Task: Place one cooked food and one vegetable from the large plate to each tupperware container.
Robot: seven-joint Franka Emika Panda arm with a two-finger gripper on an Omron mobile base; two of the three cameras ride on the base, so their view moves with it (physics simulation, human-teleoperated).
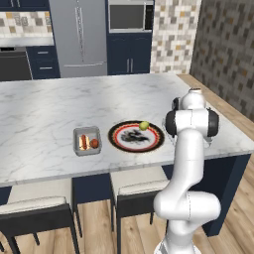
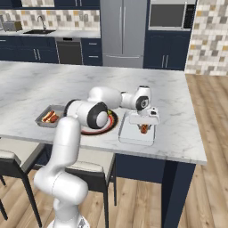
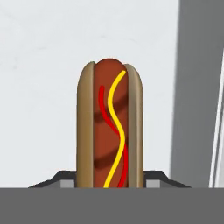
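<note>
The gripper, jaws closed on the hot dog, holds it just above the pale see-through container at the near counter edge; in the hand view the bun hangs lengthwise between the fingertips, so lowering it to the floor before opening should keep it from tumbling. Beyond lie one large plate carrying one yellow-green vegetable, and one grey container holding one sausage and one red vegetable.

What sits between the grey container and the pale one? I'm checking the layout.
The large plate, with the yellow-green vegetable on its far rim, lies between the grey container and the pale container, per both base views.
</note>
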